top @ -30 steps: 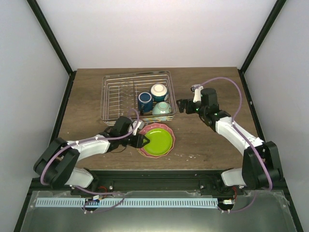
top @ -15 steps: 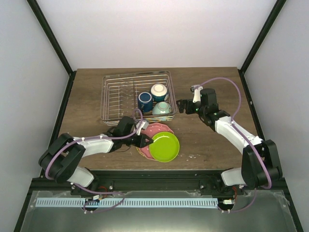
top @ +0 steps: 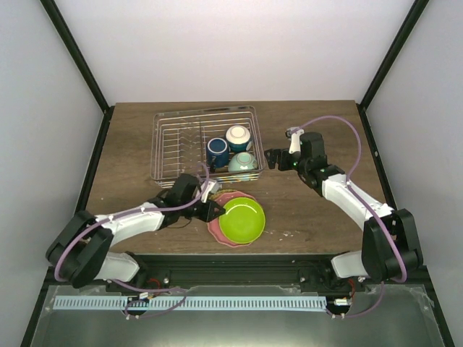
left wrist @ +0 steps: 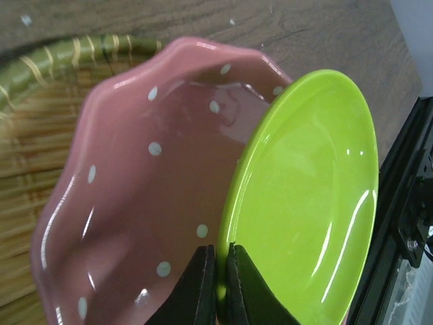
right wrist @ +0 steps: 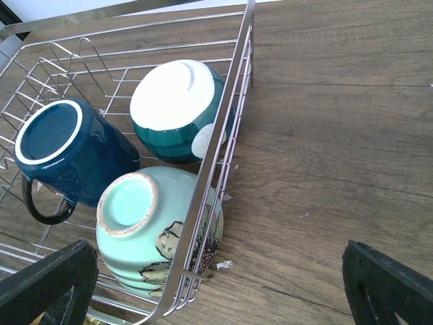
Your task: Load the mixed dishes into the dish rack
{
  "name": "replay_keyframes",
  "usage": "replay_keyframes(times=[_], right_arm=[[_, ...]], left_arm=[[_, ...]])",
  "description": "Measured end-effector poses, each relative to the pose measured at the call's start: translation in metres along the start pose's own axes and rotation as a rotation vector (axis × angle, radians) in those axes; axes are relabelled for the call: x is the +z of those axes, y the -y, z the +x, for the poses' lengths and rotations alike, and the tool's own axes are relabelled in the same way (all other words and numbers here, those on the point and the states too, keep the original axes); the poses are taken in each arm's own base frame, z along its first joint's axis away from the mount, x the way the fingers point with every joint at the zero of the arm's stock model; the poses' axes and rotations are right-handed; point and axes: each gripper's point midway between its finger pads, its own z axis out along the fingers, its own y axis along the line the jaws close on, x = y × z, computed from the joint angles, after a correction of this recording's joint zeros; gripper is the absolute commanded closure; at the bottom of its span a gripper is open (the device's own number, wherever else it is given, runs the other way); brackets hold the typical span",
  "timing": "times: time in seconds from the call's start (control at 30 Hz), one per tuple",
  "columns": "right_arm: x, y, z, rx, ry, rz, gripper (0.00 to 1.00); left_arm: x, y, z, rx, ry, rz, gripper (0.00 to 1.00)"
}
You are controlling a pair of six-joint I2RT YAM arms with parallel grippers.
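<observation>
The left claw (left wrist: 218, 261) is clamped shut on the 9 o'clock rim of the lime-green plate (top: 244, 219), holding it tilted off the pink scalloped plate (left wrist: 128, 203), probably so it can go upright between the prongs of the dish rack (top: 173, 134) at 12 o'clock. The right claw (top: 270, 159) hangs wide open and empty at the rack's 3 o'clock.

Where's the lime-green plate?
Top view: the lime-green plate sits centrally toward the near edge of the table, overlapping the pink scalloped plate, rim pinched by the left gripper, in front of the dish rack.
</observation>
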Motion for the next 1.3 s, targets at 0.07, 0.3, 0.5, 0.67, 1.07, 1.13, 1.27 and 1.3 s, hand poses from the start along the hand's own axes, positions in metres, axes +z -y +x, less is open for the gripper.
replay_keyframes(times=[0.07, 0.3, 0.5, 0.67, 1.07, 1.13, 1.27, 1.3], right_arm=[[0.0, 0.0, 0.0, 0.0, 0.001, 0.001, 0.0], [0.0, 0.002, -0.001, 0.0, 0.003, 0.012, 0.0], [0.0, 0.003, -0.001, 0.0, 0.005, 0.019, 0.0], [0.004, 0.004, 0.002, 0.001, -0.003, 0.019, 0.0], [0.017, 0.007, 0.012, 0.003, -0.034, 0.012, 0.0], [0.017, 0.007, 0.012, 0.002, -0.033, 0.011, 0.0], [0.017, 0.007, 0.012, -0.009, -0.031, 0.012, 0.0], [0.018, 0.008, 0.012, -0.013, -0.033, 0.014, 0.0]], left_arm=[[-0.008, 0.002, -0.006, 0.021, 0.017, -0.025, 1.0], [-0.057, 0.021, -0.059, 0.164, 0.19, -0.15, 1.0], [-0.126, 0.021, -0.111, 0.297, 0.402, -0.404, 1.0], [-0.192, 0.017, -0.143, 0.362, 0.6, -0.612, 1.0], [-0.287, 0.008, -0.229, 0.576, 0.779, -1.077, 1.0], [-0.291, -0.001, -0.245, 0.628, 0.74, -1.166, 1.0], [-0.286, -0.018, -0.272, 0.752, 0.637, -1.303, 1.0], [-0.282, -0.023, -0.277, 0.782, 0.606, -1.328, 1.0]])
